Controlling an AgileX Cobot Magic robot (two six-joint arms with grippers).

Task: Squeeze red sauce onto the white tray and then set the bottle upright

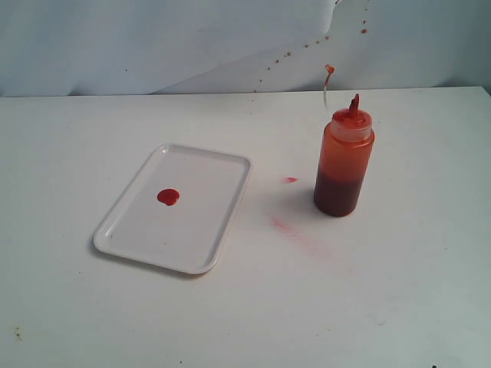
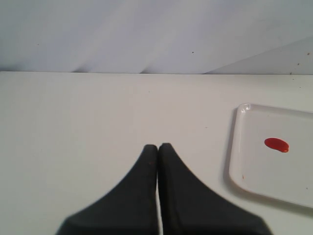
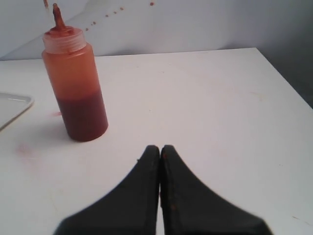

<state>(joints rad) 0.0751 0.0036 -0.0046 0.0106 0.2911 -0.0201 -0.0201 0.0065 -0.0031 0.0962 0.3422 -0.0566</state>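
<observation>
The white tray (image 1: 175, 207) lies flat on the table, left of centre. A round glossy blob of red sauce (image 1: 168, 197) sits on it, also visible as the red sauce (image 2: 276, 144) on the white tray (image 2: 244, 166) in the left wrist view. The bottle (image 1: 344, 161) stands upright to the tray's right, cap dangling on its strap above the nozzle. My right gripper (image 3: 160, 148) is shut and empty, well short of the bottle (image 3: 76, 83). My left gripper (image 2: 158, 146) is shut and empty, apart from the tray. Neither gripper shows in the exterior view.
Faint pinkish-red smears (image 1: 285, 225) and a small red speck (image 1: 291, 179) mark the white table between tray and bottle. Red splatter dots (image 1: 288, 55) run up the pale backdrop behind. The table's edge (image 3: 288, 83) drops off beyond the bottle in the right wrist view.
</observation>
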